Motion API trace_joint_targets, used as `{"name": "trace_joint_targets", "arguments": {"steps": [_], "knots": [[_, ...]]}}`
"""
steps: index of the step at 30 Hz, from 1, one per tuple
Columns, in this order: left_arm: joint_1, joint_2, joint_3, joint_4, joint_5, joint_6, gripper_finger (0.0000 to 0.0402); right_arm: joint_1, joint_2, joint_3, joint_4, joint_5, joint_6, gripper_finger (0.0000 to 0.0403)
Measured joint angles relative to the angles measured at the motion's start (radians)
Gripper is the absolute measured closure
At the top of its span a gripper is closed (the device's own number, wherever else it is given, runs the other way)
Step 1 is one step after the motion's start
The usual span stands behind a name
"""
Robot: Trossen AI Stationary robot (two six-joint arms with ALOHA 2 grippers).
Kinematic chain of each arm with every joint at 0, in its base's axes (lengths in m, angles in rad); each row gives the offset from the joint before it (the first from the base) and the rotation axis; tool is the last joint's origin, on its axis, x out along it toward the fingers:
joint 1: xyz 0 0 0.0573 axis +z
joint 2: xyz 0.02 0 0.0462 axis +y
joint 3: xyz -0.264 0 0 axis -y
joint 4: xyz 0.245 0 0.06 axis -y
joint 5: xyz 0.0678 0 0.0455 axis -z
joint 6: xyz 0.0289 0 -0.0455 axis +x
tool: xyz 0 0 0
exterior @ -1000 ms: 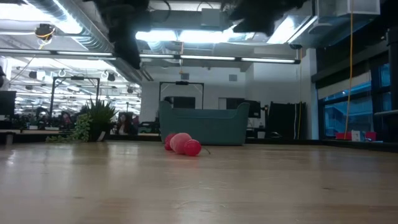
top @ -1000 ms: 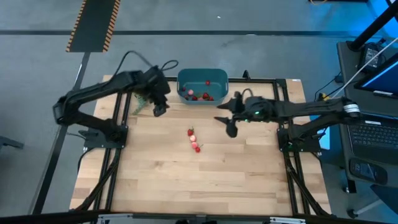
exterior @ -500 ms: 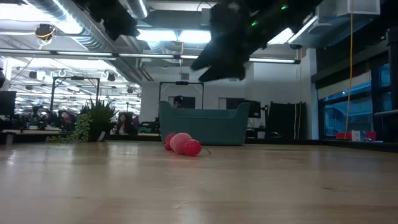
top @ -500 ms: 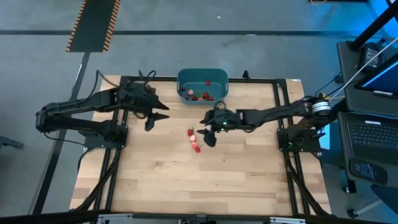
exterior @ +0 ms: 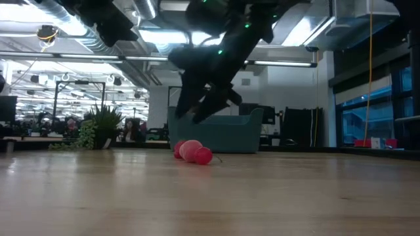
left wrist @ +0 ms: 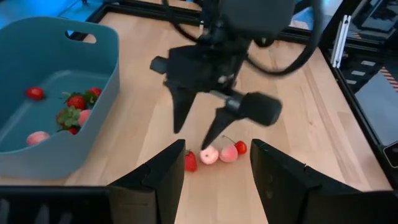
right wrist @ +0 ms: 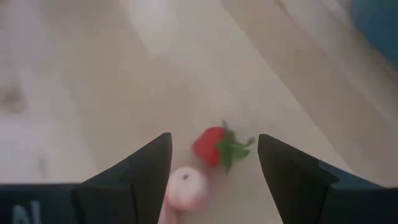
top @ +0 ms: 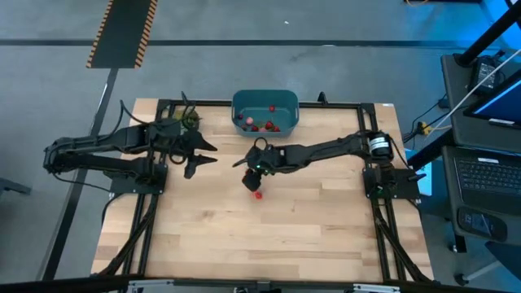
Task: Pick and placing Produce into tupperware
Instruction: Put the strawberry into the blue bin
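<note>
Several strawberries (left wrist: 73, 103) already lie in the teal tub (top: 264, 107), one remains on the tabletop (top: 269, 236) under the right gripper's (left wrist: 198, 129) spread, empty fingers; the left gripper (top: 195, 159) waits aside, open.
</note>
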Motion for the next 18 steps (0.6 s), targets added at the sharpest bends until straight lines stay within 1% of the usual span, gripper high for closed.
{"name": "trace_joint_targets", "arguments": {"steps": [7,18], "knots": [[-0.002,0.0,0.0,0.007,0.0,0.0,0.0228,0.0,0.09,0.07,-0.028,0.018,0.09,0.0162],[-0.001,0.0,0.0,0.006,0.0,0.001,0.0228,0.0,0.143,0.08,-0.047,0.018,0.155,0.0162]]}}
